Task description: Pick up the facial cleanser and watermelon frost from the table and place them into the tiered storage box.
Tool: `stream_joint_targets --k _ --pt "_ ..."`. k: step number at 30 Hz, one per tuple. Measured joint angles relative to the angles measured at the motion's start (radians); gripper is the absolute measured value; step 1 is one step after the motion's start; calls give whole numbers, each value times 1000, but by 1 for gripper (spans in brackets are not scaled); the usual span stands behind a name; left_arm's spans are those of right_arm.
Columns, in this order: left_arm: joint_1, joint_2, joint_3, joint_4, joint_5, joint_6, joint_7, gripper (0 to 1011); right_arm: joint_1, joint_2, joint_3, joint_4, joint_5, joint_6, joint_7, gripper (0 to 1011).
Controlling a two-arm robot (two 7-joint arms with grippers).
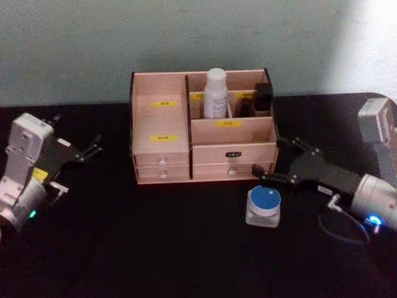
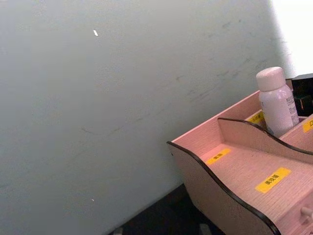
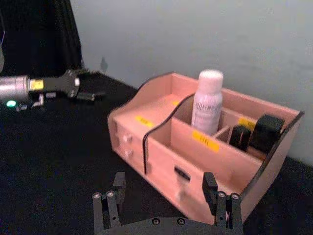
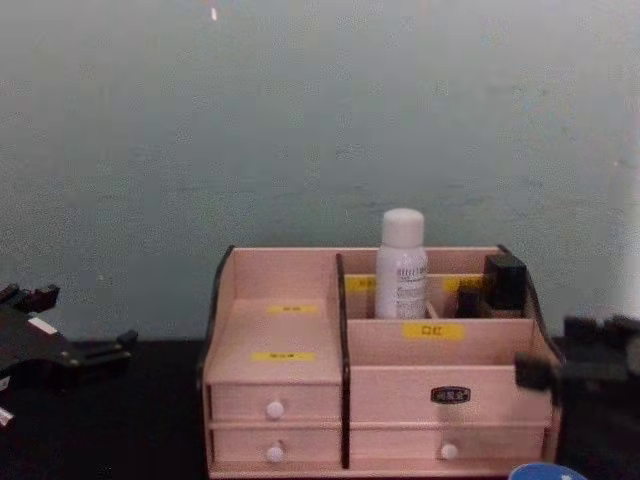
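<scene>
Watermelon frost (image 1: 263, 206) stands upright, lid up, just beside the right gripper (image 1: 268, 157), whose fingers are spread. Facial cleanser (image 1: 215, 93) stands upright inside the tiered storage box (image 1: 158, 121). Left gripper (image 1: 96, 146), also spread, is well to the left.

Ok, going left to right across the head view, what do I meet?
Left gripper → facial cleanser, standing in the tiered storage box → watermelon frost on the table. The right gripper, open, overlaps the watermelon frost sideways, so it is left unplaced.
</scene>
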Motion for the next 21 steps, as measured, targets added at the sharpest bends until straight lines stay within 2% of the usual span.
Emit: stream_joint_targets --k 7,21 --pt "0 0 0 0 0 0 0 1001 -43 28 -7 -14 -8 2 -18 1002" --pt "0 0 0 0 0 0 0 1001 -58 33 -30 8 -42 24 -33 1002"
